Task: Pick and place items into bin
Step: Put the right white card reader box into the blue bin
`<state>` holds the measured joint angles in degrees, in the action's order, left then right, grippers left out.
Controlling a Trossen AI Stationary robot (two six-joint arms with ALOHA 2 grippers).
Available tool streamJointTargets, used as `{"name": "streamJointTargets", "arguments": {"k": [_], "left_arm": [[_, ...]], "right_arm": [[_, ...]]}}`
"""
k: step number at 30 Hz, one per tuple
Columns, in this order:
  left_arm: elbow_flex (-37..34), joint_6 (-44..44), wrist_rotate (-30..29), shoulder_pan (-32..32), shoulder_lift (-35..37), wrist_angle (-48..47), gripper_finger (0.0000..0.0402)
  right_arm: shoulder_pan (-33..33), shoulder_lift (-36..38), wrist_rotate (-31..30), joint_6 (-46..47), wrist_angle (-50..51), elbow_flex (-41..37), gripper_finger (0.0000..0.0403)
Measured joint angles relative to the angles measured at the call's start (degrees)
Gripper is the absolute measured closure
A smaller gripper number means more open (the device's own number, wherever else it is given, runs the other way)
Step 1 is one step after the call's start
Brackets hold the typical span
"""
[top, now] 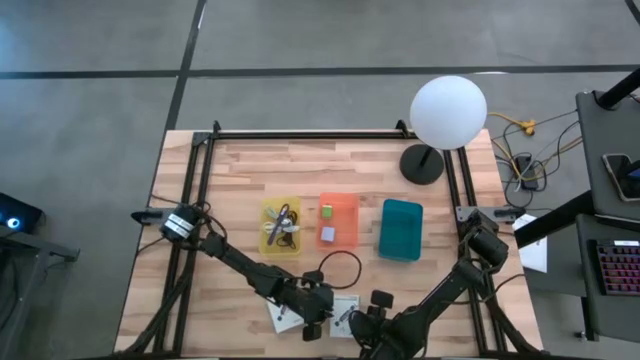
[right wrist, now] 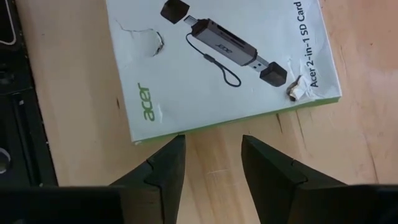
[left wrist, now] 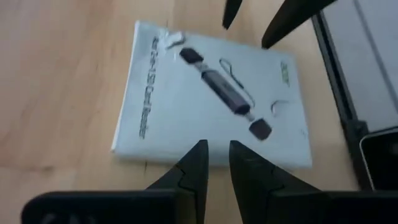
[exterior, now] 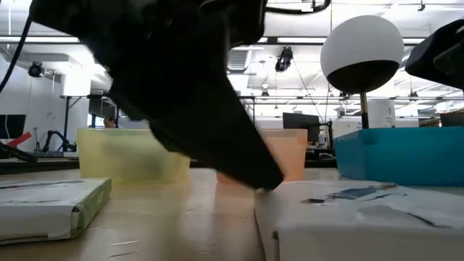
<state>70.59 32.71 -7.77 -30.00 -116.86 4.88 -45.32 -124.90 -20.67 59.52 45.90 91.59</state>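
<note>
1. Pale wood planks make up the worktop (top: 240,170), framed by black rails.
2. Three bins stand in a row near its middle: a yellow bin (top: 281,226) on the left, an orange bin (top: 338,221) in the centre, a teal bin (top: 401,229) on the right.
3. The yellow bin holds a purple strap (top: 283,217) and some small pale pieces; the orange bin holds a tiny green cube (top: 326,210) and a small grey piece (top: 327,235).
4. The left arm's black cable (top: 338,268) loops above the wood just on the near side of the orange bin.
5. Two white cards lie at the near edge: the left card (top: 281,314) and the right card (top: 345,309), both outside the bins.
6. The left tool (left wrist: 214,163) hangs over a white card (left wrist: 211,102) with a printed card reader, its fingers close together with a slim gap, holding nothing.
7. The right tool (right wrist: 211,163) hovers at the near edge of a card (right wrist: 217,62) with a green rim, fingers apart and empty.
8. From above, the arms crowd that spot, so which card each tool faces is hard to say.
9. A white globe lamp (top: 448,112) stands at the far right corner.
</note>
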Motion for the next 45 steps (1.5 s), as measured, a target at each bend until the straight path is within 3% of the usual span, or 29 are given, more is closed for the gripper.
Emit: {"name": "streamJointTargets", "arguments": {"k": [4,19,32,45], "left_arm": [[-1.2,0.0,0.1,-0.1,0.1,-2.9,0.0350],[-2.7,1.5,0.0,0.0,1.8,0.5,0.0350],[-4.2,2.9,0.0,0.0,1.7,0.1,0.0350],[-4.3,3.1,0.0,0.0,1.5,0.3,0.0350]], "right_arm": [[0.0,0.0,0.1,-0.2,0.0,0.0,0.0259],[0.7,0.0,1.2,3.3,0.1,0.0,0.0260],[1.5,2.4,-0.4,0.1,3.1,1.1,0.0287],[5.2,1.1,2.2,-7.1,-4.4,0.9,0.0291]]}}
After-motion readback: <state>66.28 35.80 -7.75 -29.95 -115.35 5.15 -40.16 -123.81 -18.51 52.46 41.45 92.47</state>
